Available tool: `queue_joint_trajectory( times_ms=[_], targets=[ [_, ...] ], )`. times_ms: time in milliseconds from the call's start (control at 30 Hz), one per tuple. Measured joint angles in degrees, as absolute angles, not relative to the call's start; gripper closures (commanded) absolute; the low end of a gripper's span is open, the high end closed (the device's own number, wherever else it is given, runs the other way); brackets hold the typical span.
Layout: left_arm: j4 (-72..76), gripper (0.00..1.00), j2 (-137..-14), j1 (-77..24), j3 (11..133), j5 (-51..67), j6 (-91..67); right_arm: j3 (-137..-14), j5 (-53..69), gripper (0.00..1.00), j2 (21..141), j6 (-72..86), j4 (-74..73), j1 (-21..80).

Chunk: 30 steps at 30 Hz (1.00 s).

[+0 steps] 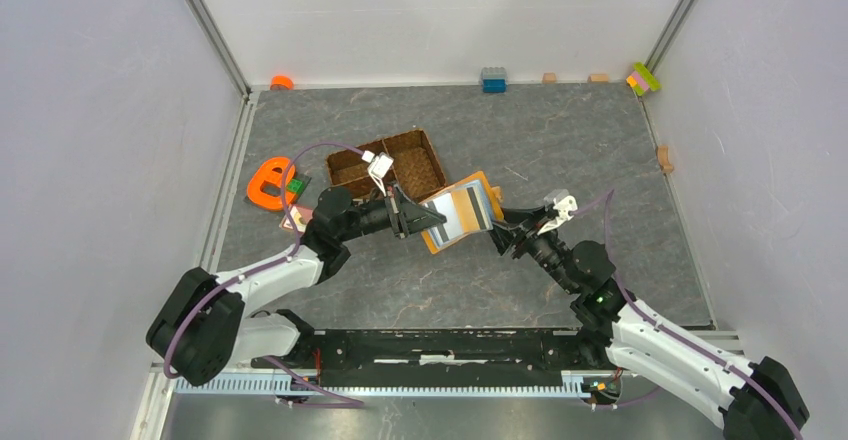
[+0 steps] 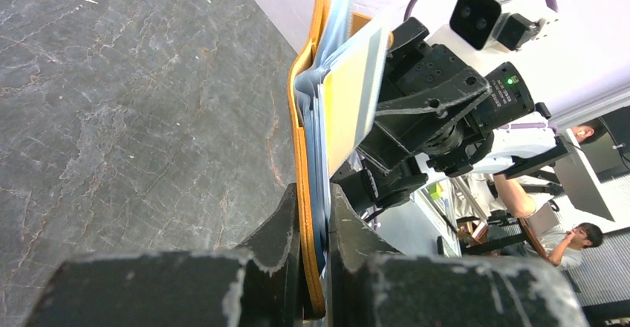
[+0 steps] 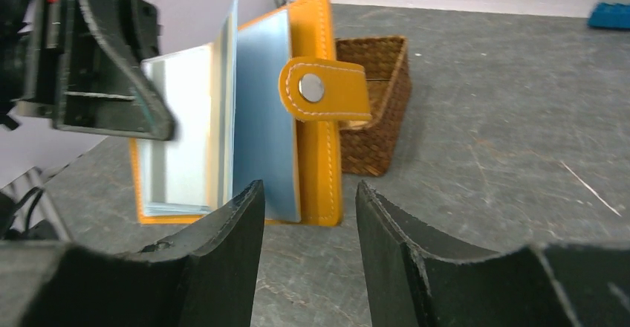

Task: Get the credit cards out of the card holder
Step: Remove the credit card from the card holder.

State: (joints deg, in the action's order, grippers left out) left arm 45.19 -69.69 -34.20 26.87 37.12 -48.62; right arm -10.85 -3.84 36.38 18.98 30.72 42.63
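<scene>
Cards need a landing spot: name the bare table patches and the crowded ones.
Bare: the right stretch of table between holder and right wall; the far strip between tray and blue brick. Crowded: the left, where orange toy, tray and left gripper bunch.

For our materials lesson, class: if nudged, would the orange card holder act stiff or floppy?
Probably fairly stiff: the card holder stands flat though the left gripper clamps only one edge. Its sleeves fan apart, so they likely flex easily. The snap tab juts free and may swing.
</scene>
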Motion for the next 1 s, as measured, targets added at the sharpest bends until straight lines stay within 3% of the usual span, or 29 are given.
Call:
queue_joint_trajectory(
  times_ms=[167,367,567,833,1000],
  targets=[
    [45.63,0.98,-69.78,-34.2,26.87,37.67,-48.73,-10.85,1.89,0.46,36.49,19.0,33.78,42.63],
    [45.89,0.98,-69.82,-34.17,26.87,37.78,-48.77,-10.9,7.81,0.35,38.06,19.11,37.54,42.59],
    [46.04,0.98,-70.22,-34.2,26.87,38.09,-48.82,-12.08,13.13,0.34,44.49,19.62,38.87,42.61],
    [46.44,0.98,-70.28,-34.2,26.87,38.11,-48.82,-12.08,11.99,0.41,41.8,19.51,38.59,42.63],
    [46.48,0.98,-70.59,-34.2,26.87,38.11,-48.84,-12.08,11.42,0.25,41.6,19.44,38.54,42.63]
  ],
)
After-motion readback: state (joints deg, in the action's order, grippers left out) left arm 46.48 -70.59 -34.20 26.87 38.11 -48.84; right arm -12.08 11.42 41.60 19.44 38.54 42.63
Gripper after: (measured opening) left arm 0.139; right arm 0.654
